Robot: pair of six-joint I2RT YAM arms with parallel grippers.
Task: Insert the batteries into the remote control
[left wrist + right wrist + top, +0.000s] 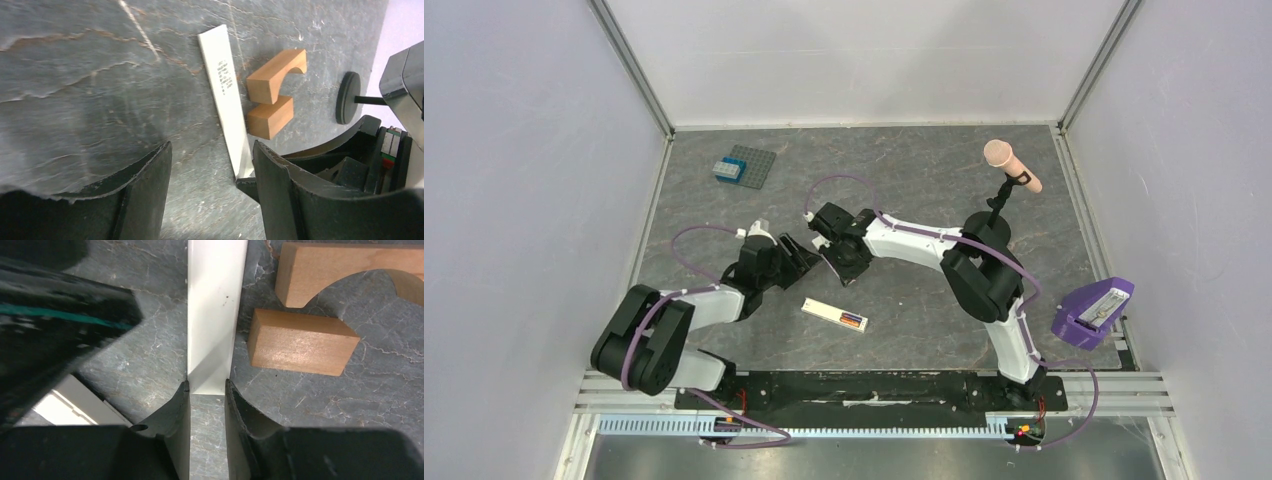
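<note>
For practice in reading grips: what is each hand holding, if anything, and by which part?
The right hand pinches the white strip at its end, fingertips on its two long edges. The left hand is open, holding nothing.

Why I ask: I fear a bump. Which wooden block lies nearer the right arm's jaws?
The plain rectangular block, beside the white strip; the arched block, with its curved cut-out, lies beyond it.

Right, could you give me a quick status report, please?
Left gripper open. Right gripper pinching white strip by its end. Remote lies free, batteries at its end. Wooden blocks beside strip.
</note>
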